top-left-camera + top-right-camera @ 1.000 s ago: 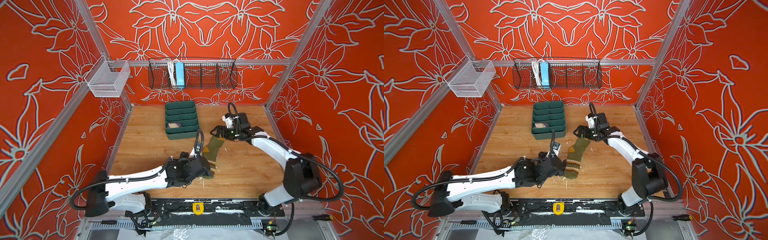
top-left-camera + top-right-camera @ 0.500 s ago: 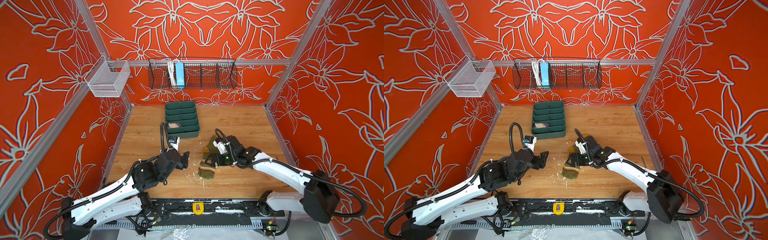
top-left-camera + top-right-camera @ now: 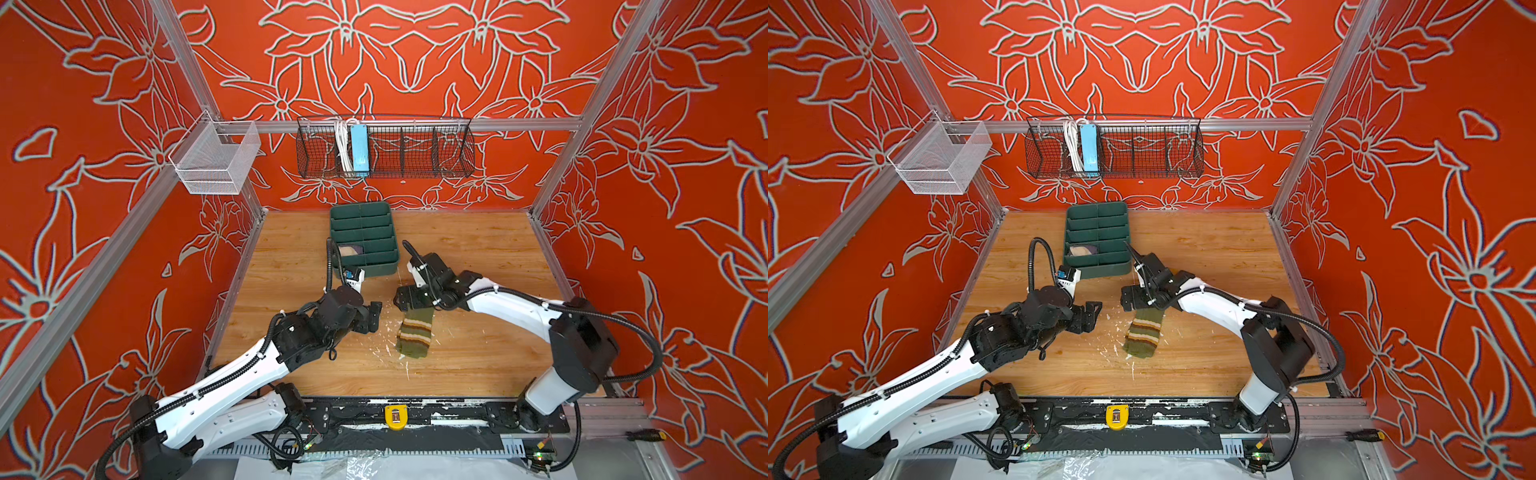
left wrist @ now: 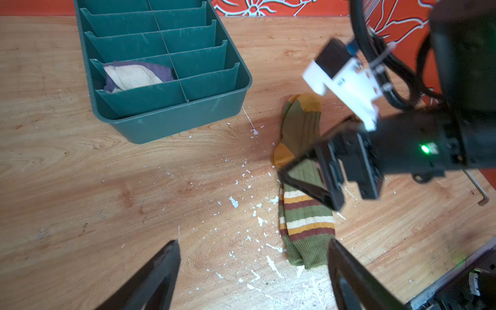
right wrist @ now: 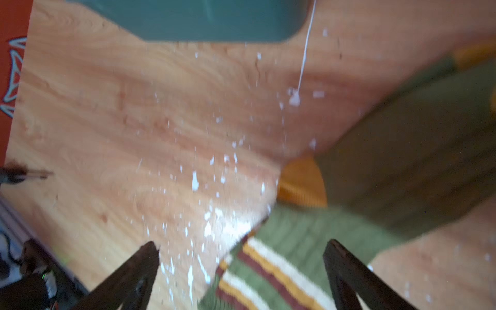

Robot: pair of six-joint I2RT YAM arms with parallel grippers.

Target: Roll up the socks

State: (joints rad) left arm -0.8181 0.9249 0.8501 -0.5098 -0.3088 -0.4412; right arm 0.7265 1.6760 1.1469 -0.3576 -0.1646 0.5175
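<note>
Olive ribbing lies flat and full length: the green sock rests on the counter just off the near right corner of the tray, mustard toe towards the tray, striped cuff pointing away from it.

What has changed is the arms, not the cloth. A second ago my left pincer was down at the cuff end. Now it has drawn back and stands in front of the tray's near wall, just beside the sock and clear of it, jaws spread with nothing between them. My right pincer was up at the toe end, nearer the tray. It has come down along the sock and hangs over the leg, between heel and stripes, also spread wide and empty (its wrist view is blurred, so I cannot tell whether a finger brushes the fabric).

So nobody holds the sock and no turn of a roll is in it yet. The purple sock sits bundled in a tray compartment, one row back from the near wall, so I judge half the job done and a fresh grasp due here.
</note>
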